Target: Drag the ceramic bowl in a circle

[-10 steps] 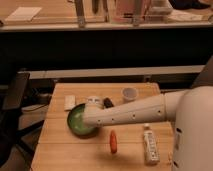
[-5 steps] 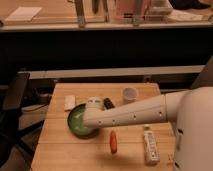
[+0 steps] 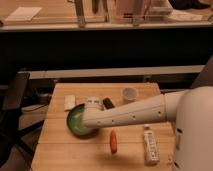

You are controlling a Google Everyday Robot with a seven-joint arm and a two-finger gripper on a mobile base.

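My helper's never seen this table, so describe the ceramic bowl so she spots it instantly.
On the wooden table, look left of centre, under the robot's white arm. The ceramic bowl lies there, the gripper at its far rim; it is wide, shallow and glossy green, far larger than the small white cup.

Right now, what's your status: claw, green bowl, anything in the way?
Claw shut, down at ceramic bowl. Bowl upright on table. Orange item lies close beside it, apart; white cup farther off.
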